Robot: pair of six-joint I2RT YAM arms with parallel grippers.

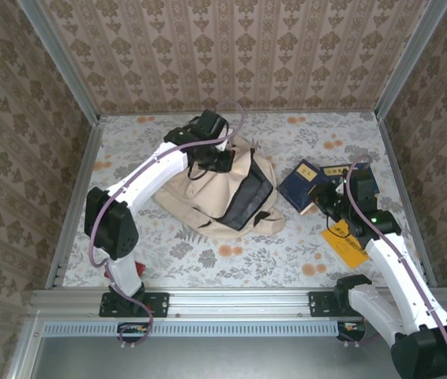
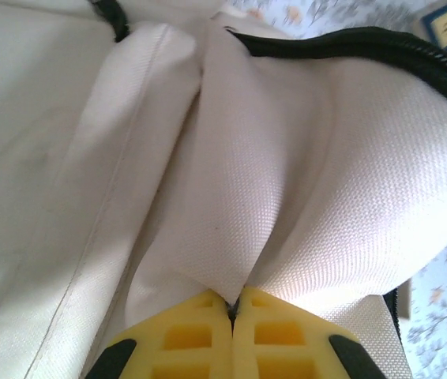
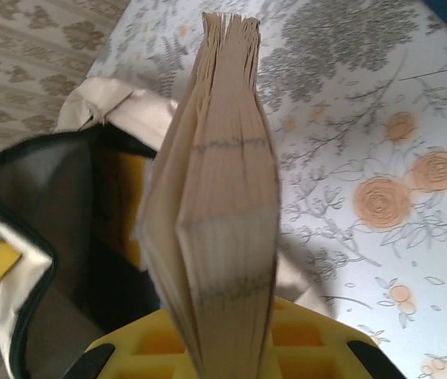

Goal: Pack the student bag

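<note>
The student bag [image 1: 208, 197], beige fabric with a dark open mouth [image 1: 249, 197], lies in the middle of the table. My left gripper [image 1: 218, 155] is at the bag's far top edge. In the left wrist view it [image 2: 232, 304] is shut on a pinched fold of the bag's cream fabric [image 2: 239, 197], beside the black zipper line [image 2: 381, 39]. My right gripper [image 1: 326, 197] is to the right of the bag, shut on a dark blue book [image 1: 301, 185]. The right wrist view shows the book's page edge [image 3: 223, 197] standing up between the yellow fingers [image 3: 302, 343], with the bag's open mouth [image 3: 50, 213] to its left.
A second blue book [image 1: 342, 171] lies behind the right arm, and a yellow booklet [image 1: 344, 246] lies flat near the right front. Patterned walls with metal posts [image 1: 77, 170] close in the table on three sides.
</note>
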